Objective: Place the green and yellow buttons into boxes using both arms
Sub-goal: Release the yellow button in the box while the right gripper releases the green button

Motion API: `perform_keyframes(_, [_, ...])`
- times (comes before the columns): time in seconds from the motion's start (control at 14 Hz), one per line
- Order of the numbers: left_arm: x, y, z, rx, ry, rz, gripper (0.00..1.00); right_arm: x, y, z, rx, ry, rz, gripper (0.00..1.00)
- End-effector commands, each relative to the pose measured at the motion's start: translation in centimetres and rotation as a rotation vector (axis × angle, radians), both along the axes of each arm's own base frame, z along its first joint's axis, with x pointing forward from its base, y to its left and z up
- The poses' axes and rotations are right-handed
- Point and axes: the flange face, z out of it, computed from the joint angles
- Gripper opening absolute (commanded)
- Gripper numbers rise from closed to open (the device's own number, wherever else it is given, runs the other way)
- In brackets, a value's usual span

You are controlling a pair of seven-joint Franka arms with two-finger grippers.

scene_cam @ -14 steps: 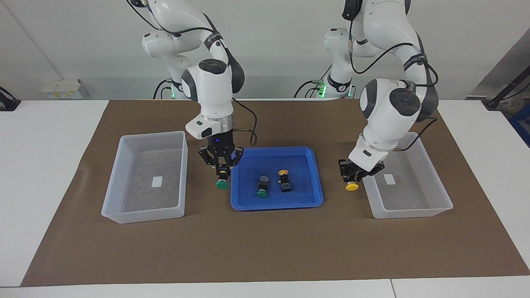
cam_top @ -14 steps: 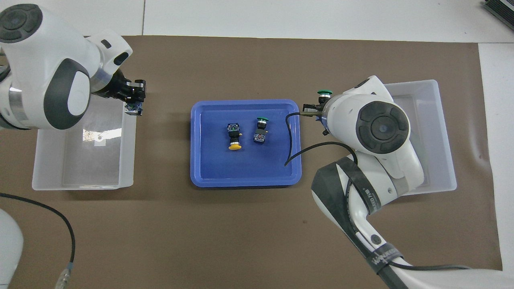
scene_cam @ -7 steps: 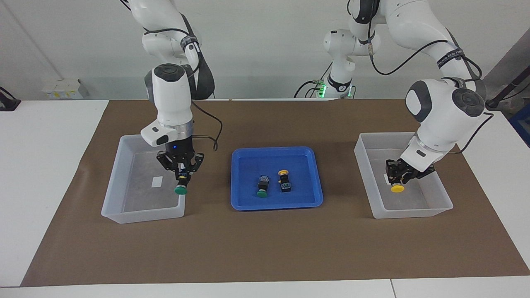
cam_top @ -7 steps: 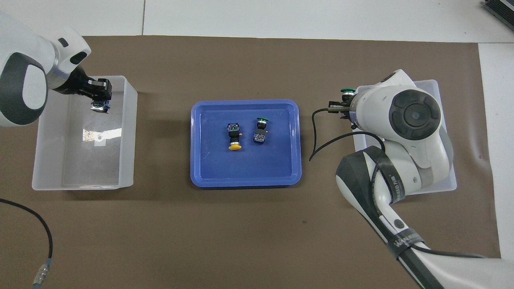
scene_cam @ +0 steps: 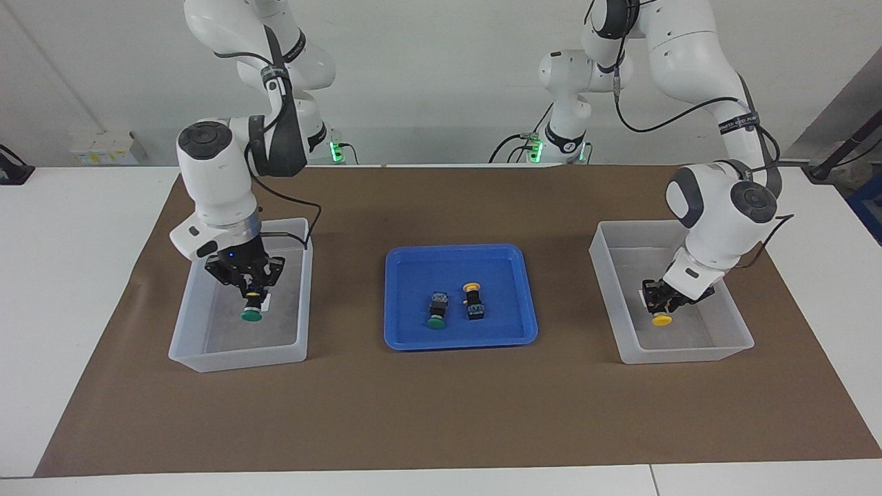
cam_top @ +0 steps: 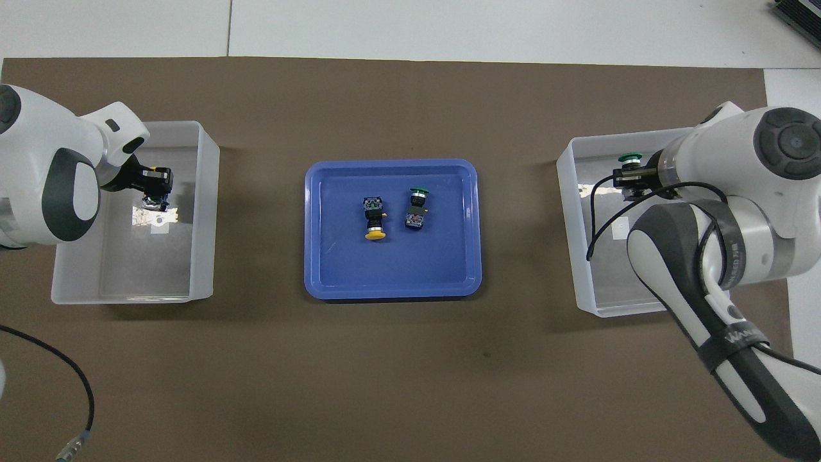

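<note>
My right gripper [scene_cam: 253, 297] is shut on a green button [scene_cam: 251, 315] and holds it cap down, high over the translucent box [scene_cam: 207, 358] at the right arm's end; its cap also shows in the overhead view [cam_top: 630, 157]. My left gripper [scene_cam: 660, 303] is shut on a yellow button [scene_cam: 661, 319] and holds it cap down, low inside the other box [scene_cam: 689, 355] at the left arm's end. I cannot tell whether the yellow cap touches the box floor. A second green button [scene_cam: 437, 312] and a second yellow button [scene_cam: 473, 301] lie side by side in the blue tray [scene_cam: 460, 340].
The blue tray sits mid-table between the two boxes on a brown mat [scene_cam: 441, 413]. Each box has a small white label on its floor. A black cable [cam_top: 70, 385] hangs from the left arm.
Both arms swung outward from beside the blue tray. Each carried its button over its box's wall but only the left arm lowered it inside. The two buttons in the tray have not moved.
</note>
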Motion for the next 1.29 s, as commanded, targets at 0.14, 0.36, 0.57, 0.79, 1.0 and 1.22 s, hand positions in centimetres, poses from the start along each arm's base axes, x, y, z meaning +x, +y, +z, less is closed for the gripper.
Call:
perform_keyframes(0.14, [-1.6, -0.2, -0.7, 0.006, -0.029, -0.01, 0.25, 1.2, -1.7, -3.5, 0.027, -0.006, 0.003, 0.0])
perform_keyframes(0.36, [-1.1, -0.4, -0.1, 0.007, -0.032, -0.015, 0.81, 1.7, -1.8, -5.1, 0.03, -0.017, 0.021, 0.0])
perform_keyframes(0.57, [0.6, -0.7, 3.9, 0.008, -0.006, -0.018, 0.88, 2.6, -3.5, -7.5, 0.033, -0.054, 0.04, 0.0])
perform_keyframes(0.79, [2.3, -3.6, 9.4, 0.004, 0.042, -0.033, 0.86, 2.8, -3.3, -9.4, 0.037, -0.043, 0.045, 0.0])
perform_keyframes(1.0, [1.8, -8.8, 11.8, 0.009, 0.066, 0.041, 0.83, 2.9, -2.8, -9.8, 0.04, -0.049, 0.053, 0.0])
perform_keyframes(1.22, [0.9, -10.5, 14.3, 0.012, 0.1, 0.02, 0.83, 2.9, -2.8, -9.8, 0.04, -0.047, 0.054, 0.32])
